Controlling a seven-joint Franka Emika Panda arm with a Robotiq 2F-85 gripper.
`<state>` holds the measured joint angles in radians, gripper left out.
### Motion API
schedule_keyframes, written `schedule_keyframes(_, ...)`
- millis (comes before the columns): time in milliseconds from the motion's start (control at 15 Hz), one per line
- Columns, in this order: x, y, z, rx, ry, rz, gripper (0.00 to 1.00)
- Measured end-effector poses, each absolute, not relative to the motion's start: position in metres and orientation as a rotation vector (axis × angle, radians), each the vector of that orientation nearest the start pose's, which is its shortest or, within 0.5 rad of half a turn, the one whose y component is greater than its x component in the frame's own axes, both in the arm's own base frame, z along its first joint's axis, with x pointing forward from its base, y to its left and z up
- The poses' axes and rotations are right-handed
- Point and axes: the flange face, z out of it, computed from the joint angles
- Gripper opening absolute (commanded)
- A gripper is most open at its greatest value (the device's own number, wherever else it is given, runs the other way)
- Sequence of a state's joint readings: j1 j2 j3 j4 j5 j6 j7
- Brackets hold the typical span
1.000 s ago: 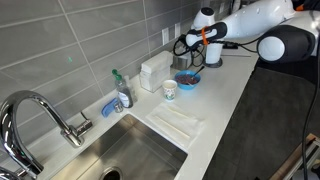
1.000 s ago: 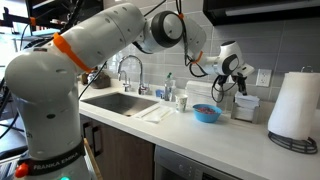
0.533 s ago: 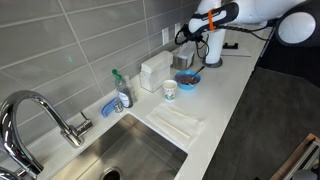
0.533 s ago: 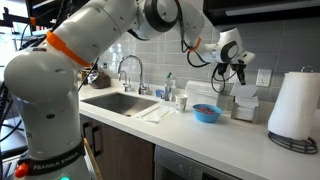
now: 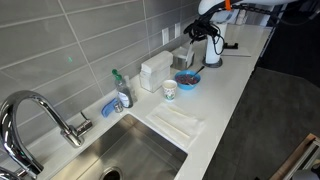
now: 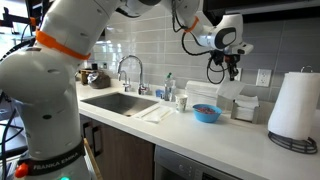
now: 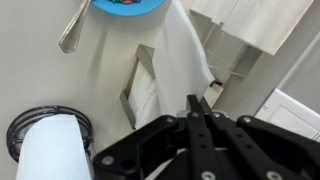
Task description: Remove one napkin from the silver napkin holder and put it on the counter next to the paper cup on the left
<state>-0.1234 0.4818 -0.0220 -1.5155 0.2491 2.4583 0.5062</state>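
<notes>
The gripper [image 7: 196, 104] points steeply down, at a tilt, its fingers pinched shut on the top of a white napkin [image 7: 185, 55] that hangs below it. The holder [image 7: 138, 88] sits directly under the napkin. Whether the napkin's lower edge is free of the holder cannot be told.

In an exterior view the arm [image 6: 110, 20] arches in from 10 o'clock and over the top. Its wrist is bent down, so the gripper [image 6: 232, 72] hangs above the back of the worktop [image 5: 235, 75].

The holder [image 5: 184, 60] stands against the tiled wall [image 5: 90, 35]. The bowl [image 5: 187, 79] is just beside it at 6 o'clock, and the dispenser [image 5: 154, 72] is at 8 o'clock. The cup [image 5: 169, 90] stands at 7 o'clock from the bowl, near it but apart. A flat white stack [image 5: 178, 122] lies at 5 o'clock from the cup, along the edge of the sink [image 5: 140, 155].

Bare worktop runs from the bowl and cup out to the front edge at 4 o'clock. The roll [image 6: 293, 105] closes off the far end.
</notes>
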Motion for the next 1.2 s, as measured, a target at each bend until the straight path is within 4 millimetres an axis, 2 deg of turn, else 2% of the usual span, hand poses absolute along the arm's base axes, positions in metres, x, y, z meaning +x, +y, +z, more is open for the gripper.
schedule_keyframes(200, 0.698, -0.097, 0.435, -2.627, 0.994, -0.563, 0.0)
schedule_keyframes(400, 0.671, -0.061, 0.435, -2.661, 0.885, -0.52, 0.0)
schedule_keyframes(600, 0.641, 0.003, 0.434, -2.682, 0.77, -0.516, 0.0)
schedule_keyframes(933, 0.586, 0.126, 0.418, -2.697, 0.594, -0.498, 0.0)
schedule_keyframes(1067, 0.568, 0.166, 0.411, -2.701, 0.541, -0.499, 0.0)
schedule_keyframes(1200, 0.554, 0.199, 0.405, -2.708, 0.506, -0.493, 0.0)
